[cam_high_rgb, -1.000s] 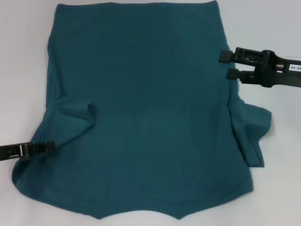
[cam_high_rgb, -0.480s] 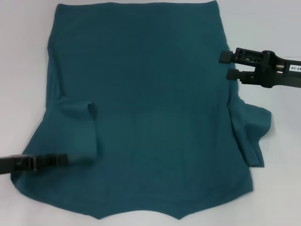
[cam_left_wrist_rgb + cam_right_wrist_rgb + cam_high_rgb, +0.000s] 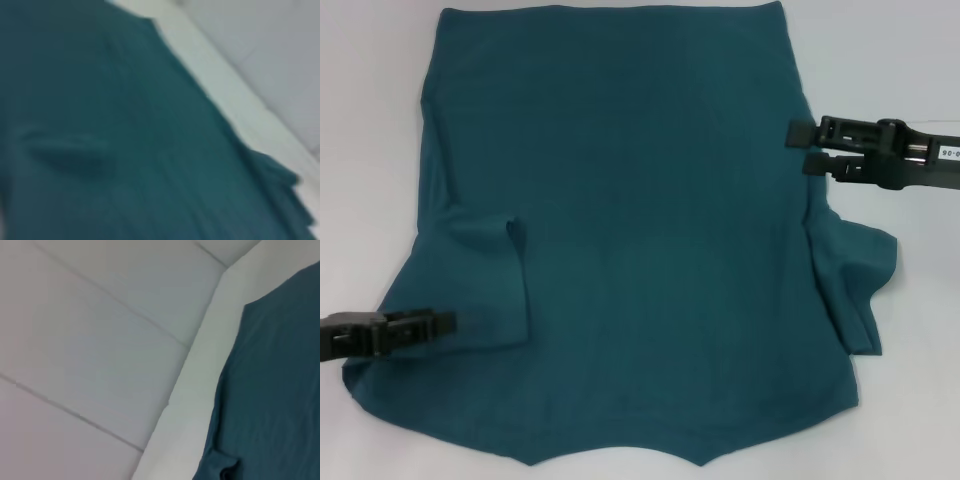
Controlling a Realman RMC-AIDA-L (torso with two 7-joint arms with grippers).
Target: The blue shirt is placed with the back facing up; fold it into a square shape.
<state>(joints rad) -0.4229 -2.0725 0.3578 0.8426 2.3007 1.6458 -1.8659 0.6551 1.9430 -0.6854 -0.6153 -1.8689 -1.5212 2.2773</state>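
- Currently our left tool (image 3: 445, 323) sits at the lower left of the head view, low over the blue shirt (image 3: 640, 230); whether its tips are apart or pinching cloth, we cannot tell.
- We judge it is there because the left sleeve (image 3: 490, 270) already lies folded inward beside it, so that edge seems the one being worked.
- Our left arm reaches in almost level from the left frame edge.
- Our right tool (image 3: 802, 147) is at the upper right, its two tips apart, one above the other, right at the shirt's side edge.
- Our right arm comes in level from the right edge.
- Outward, the shirt lies plain side up across the white desk (image 3: 370, 120), the right sleeve (image 3: 855, 270) bunched at the side.
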